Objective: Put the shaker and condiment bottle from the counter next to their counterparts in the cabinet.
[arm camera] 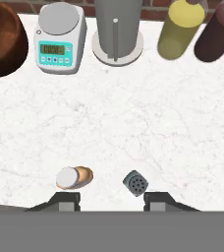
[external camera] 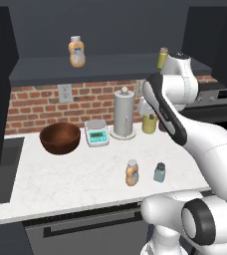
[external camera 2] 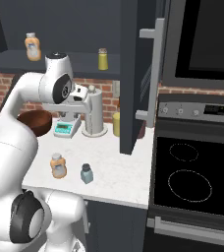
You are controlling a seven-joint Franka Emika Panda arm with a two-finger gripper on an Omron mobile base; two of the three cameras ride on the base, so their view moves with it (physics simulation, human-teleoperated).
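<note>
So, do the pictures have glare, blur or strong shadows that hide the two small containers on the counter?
Left base view: even light, no glare; the condiment bottle and shaker are soft but clear, with faint shadows. Right base view: the cabinet is dim. Hand view: sharp; both are seen from above.

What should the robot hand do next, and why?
Probably drop straight down toward the shaker, lining it up between the jaws. The gripper hangs high above the counter, holding nothing, and both the shaker and the condiment bottle stand on the marble. In the hand view the shaker sits nearer the middle of the gap between the fingertips.
</note>
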